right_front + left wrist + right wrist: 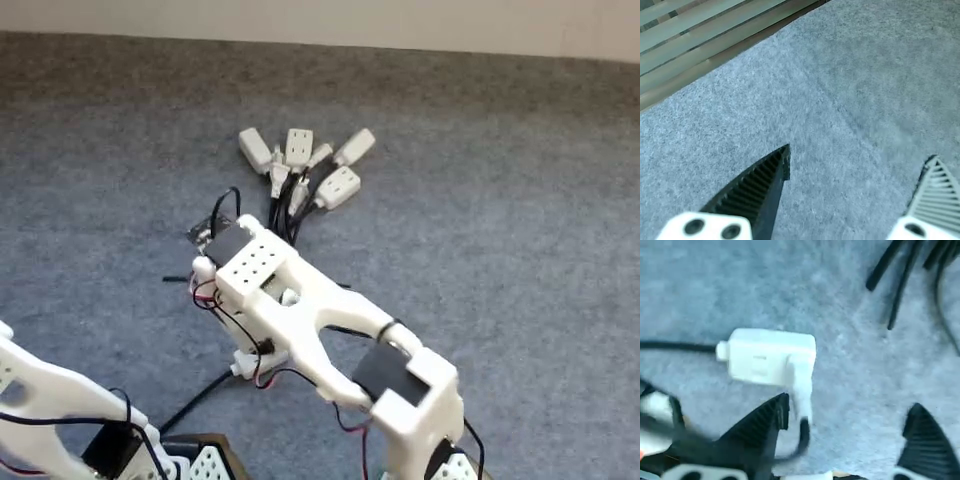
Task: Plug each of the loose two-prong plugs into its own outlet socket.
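Grey, felt-like carpet (520, 260) found spread over the whole table. Saw, toward its far side in the high view, a fan of white sockets and plugs (300, 165), bodies splayed outward and touching or nearly so, with black cords (285, 218) gathered into one bundle running back toward the arms. Could not tell from above which plugs were seated and which loose. Found the right arm (320, 320) stretched low across the middle, its end over the near part of that bundle. Found the left arm (60, 400) folded back at the near edge, well apart from the fan.

Saw from the right wrist a white socket block (767, 357) lying flat on the carpet, with a black cord leaving one end and a white plug (801, 382) butted against the other; hard to tell whether fully seated. Traced the plug's own dark cord curling away beside the black finger (762, 422). Noted the right gripper (845, 425) spread wide, holding nothing, hovering just above block and plug; could not tell whether finger and plug touched. Noted a faint mark on the block's face, too blurred to read.

Saw the left gripper (860, 170) likewise spread wide over bare carpet, gripping nothing, with one dark ribbed finger (760, 192) and one pale ribbed finger (936, 192), and pale slats (690, 30) beyond the carpet's edge.
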You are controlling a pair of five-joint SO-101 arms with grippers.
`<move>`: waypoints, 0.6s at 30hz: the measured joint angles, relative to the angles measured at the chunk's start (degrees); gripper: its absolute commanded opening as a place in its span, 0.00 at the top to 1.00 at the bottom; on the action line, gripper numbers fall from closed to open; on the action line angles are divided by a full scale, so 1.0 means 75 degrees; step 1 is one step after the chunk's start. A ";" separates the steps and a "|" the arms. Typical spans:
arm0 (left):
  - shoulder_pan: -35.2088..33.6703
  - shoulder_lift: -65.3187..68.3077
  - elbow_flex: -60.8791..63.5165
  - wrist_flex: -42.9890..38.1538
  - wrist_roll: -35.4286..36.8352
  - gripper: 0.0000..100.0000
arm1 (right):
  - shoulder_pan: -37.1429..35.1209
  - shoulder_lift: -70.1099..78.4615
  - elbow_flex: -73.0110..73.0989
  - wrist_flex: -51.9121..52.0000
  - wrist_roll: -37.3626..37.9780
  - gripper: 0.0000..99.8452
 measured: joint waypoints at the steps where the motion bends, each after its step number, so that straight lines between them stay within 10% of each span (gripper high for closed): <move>1: 0.0023 0.0000 0.0000 0.0164 -0.0152 0.61 | 0.0105 -0.0281 -0.0270 0.0188 0.0234 0.61; 10: 0.1172 0.0012 -0.0516 0.3786 -0.2719 0.61 | 0.1782 -0.3305 -0.2122 0.0352 0.1407 0.69; 18: 0.2930 -0.0692 -0.1864 0.8053 -0.3610 0.61 | 0.3845 -0.5486 0.0492 0.0270 0.1407 0.86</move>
